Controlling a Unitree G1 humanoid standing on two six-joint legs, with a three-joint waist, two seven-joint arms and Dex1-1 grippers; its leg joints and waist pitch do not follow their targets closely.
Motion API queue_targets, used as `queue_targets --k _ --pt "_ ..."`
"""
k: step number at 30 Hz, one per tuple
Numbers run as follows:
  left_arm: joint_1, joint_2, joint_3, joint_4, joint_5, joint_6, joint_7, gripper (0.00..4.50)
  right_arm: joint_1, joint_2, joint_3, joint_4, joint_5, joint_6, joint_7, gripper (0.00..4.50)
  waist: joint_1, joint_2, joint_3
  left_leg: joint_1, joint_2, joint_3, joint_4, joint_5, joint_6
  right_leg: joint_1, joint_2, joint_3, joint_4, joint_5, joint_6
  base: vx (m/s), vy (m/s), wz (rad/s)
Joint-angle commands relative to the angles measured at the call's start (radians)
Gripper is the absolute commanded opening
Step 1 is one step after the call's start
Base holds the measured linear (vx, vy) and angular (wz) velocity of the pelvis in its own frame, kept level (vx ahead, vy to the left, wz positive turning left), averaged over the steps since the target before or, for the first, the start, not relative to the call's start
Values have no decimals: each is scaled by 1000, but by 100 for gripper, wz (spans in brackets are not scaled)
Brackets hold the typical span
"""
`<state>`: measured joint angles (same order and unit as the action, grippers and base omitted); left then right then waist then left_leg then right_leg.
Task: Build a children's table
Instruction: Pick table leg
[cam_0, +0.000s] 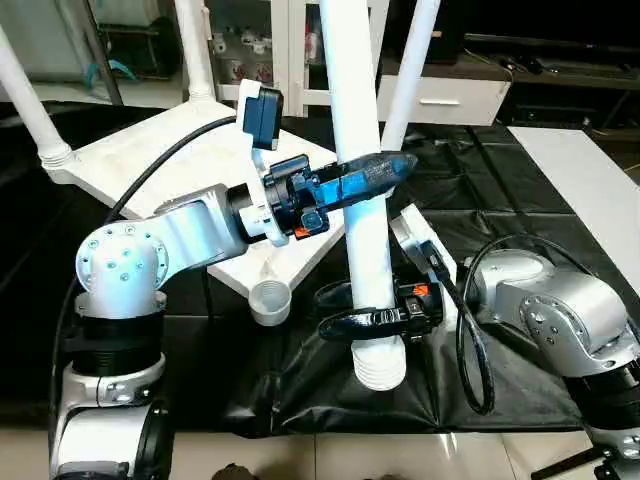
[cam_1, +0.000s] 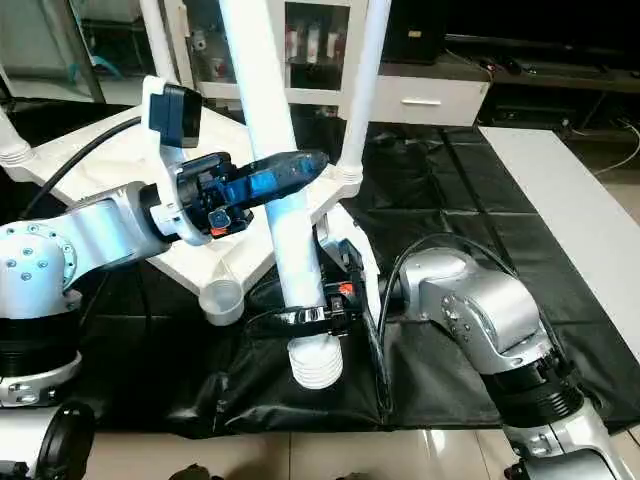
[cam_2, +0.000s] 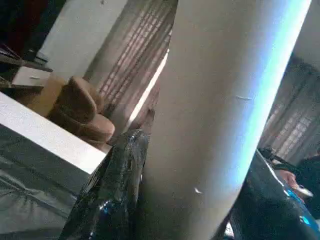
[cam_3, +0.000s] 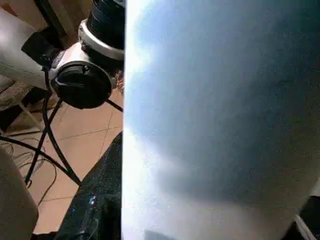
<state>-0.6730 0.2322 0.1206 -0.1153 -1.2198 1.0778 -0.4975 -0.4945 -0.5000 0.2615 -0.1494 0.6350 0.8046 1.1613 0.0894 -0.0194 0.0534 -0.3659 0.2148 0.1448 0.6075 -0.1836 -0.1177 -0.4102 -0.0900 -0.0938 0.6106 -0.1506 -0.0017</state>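
My right gripper (cam_0: 362, 322) clamps the loose leg (cam_0: 362, 215) near its ribbed lower end at bottom centre, while my left gripper (cam_0: 365, 180) brackets the same leg higher up, mid-frame; I can't tell whether it grips yet. I judge this two-point hold keeps the leg steerable toward the empty corner socket (cam_0: 269, 300) just left. The upturned tabletop (cam_0: 175, 150) lies upper left.

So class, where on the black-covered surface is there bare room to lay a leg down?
Free: the black cover between the far-right fitted leg and the white board at right. Crowded: the centre, where the held leg, both end effectors, left and right, and the tabletop's empty socket cluster.
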Motion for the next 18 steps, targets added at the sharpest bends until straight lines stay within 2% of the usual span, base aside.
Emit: queue_targets --k 1,2,3,5,7,8,9,10,11,13,15,16,18 --pt "-20 4 46 33 43 -57 58 202 -14 -5 4 -35 -26 -45 -1 179 -1 12 -69 3 1 16 -71 -231 -3 59 -31 33 -81 -374 -123 0 0 0" --pt "-22 4 44 32 58 -68 67 201 -16 1 3 -29 -35 -55 -13 179 -1 10 -68 3 0 16 -71 -234 -2 59 -30 33 -83 -380 -122 0 0 0" --pt "-28 -3 44 32 93 -95 103 199 -21 24 -8 -10 -50 -73 -49 235 -2 11 -68 2 1 16 -72 -239 -6 58 -32 32 -85 -390 -118 0 0 0" --pt "-34 -8 47 28 118 -117 132 199 -39 56 -22 28 -82 -86 -124 249 -4 10 -67 2 -1 15 -71 -247 -9 56 -32 31 -87 -410 -109 0 0 0" --pt "-44 -22 65 31 112 -123 178 197 -62 87 -39 69 -108 -85 -197 260 -10 10 -67 0 -5 14 -71 -249 -19 57 -29 28 -87 -433 -89 0 0 0" --pt "-48 -29 76 35 101 -123 197 186 -70 95 -45 80 -112 -79 -219 285 -9 8 -68 3 -6 15 -70 -243 -19 58 -29 28 -90 -446 -76 0 0 0" --pt "-56 -43 99 50 75 -126 223 183 -84 104 -57 85 -96 -48 -231 292 -7 10 -68 4 -5 16 -69 -238 -18 54 -29 31 -89 -438 -79 0 0 0" --pt "-65 -60 139 76 19 -129 244 182 -103 114 -79 77 -52 10 -234 298 -6 5 -70 0 -8 17 -68 -225 -12 58 -27 30 -87 -425 -81 0 0 0" --pt "-67 -66 153 86 -2 -128 251 182 -110 116 -90 71 -31 33 -232 298 -4 8 -71 1 -8 16 -67 -218 -11 57 -26 31 -86 -412 -86 0 0 0" --pt "-67 -67 165 98 -24 -123 254 179 -116 117 -102 62 -5 52 -225 328 -1 9 -74 -1 -4 14 -69 -195 -8 59 -26 32 -77 -345 -108 0 0 0" --pt "-55 -65 177 115 -34 -121 261 179 -130 116 -129 57 37 77 -210 342 2 12 -77 4 0 15 -69 -177 -6 59 -26 36 -67 -250 -147 0 0 0" --pt "-52 -63 174 113 -28 -121 258 179 -132 117 -132 59 39 76 -210 342 2 11 -78 2 0 16 -69 -160 -3 61 -27 37 -62 -203 -167 0 0 0" --pt "-45 -67 176 106 -17 -114 265 177 -135 121 -139 65 35 70 -218 367 1 12 -78 0 -1 17 -68 -153 -1 64 -28 37 -60 -184 -178 0 0 0"
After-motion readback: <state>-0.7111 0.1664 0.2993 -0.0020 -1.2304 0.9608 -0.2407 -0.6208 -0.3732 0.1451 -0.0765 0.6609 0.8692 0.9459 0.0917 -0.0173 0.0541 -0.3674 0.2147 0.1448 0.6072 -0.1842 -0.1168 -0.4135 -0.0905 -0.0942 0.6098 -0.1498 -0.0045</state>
